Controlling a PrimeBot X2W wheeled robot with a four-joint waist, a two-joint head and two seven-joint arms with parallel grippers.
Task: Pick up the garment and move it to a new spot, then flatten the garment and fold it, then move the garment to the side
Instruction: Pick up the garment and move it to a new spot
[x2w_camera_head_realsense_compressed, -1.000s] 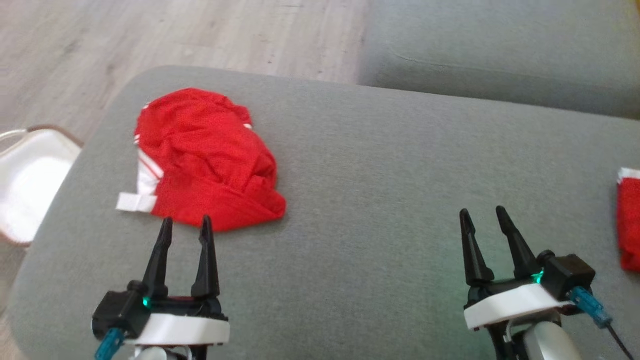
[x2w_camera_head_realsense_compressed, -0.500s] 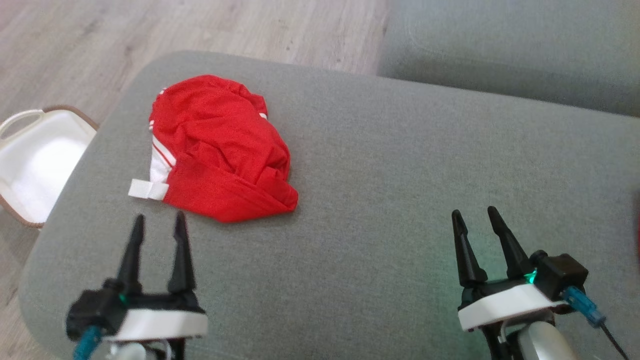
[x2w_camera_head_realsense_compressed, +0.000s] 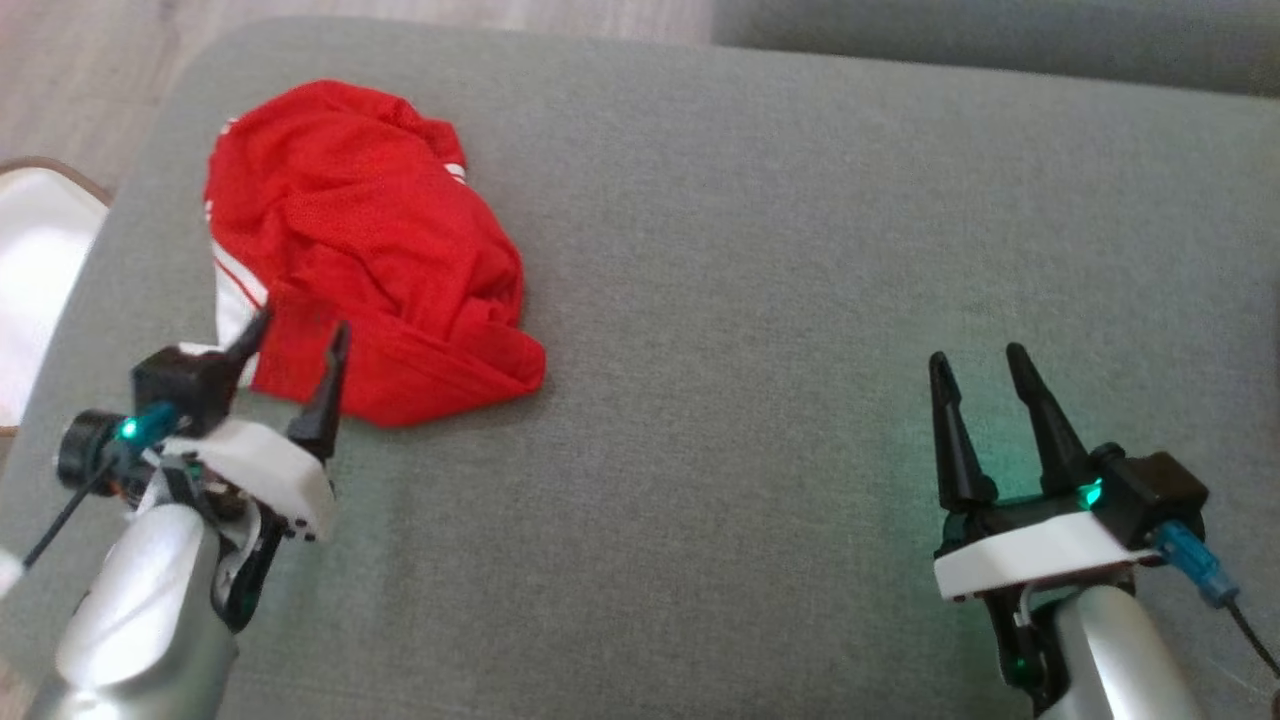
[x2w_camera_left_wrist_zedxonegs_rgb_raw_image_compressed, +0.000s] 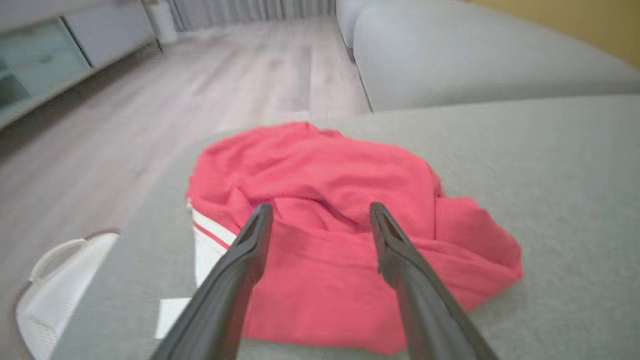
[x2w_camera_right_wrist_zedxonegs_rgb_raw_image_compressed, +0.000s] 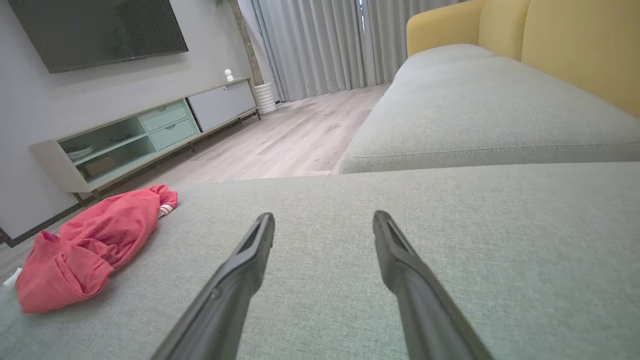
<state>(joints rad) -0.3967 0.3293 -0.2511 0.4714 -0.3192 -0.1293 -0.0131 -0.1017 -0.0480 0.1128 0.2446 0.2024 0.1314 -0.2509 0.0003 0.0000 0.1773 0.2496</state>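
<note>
Left end effector (x2w_camera_head_realsense_compressed: 300, 328), jaws apart, at crumpled red white-striped garment (x2w_camera_head_realsense_compressed: 370, 240) on grey sofa seat (x2w_camera_head_realsense_compressed: 750, 250); right end effector (x2w_camera_head_realsense_compressed: 978, 358) apart, empty.

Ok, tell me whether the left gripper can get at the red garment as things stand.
Probably yes. The left gripper is open, its fingertips at the near edge of the red garment, which lies crumpled on the grey cushion with nothing between them.
</note>
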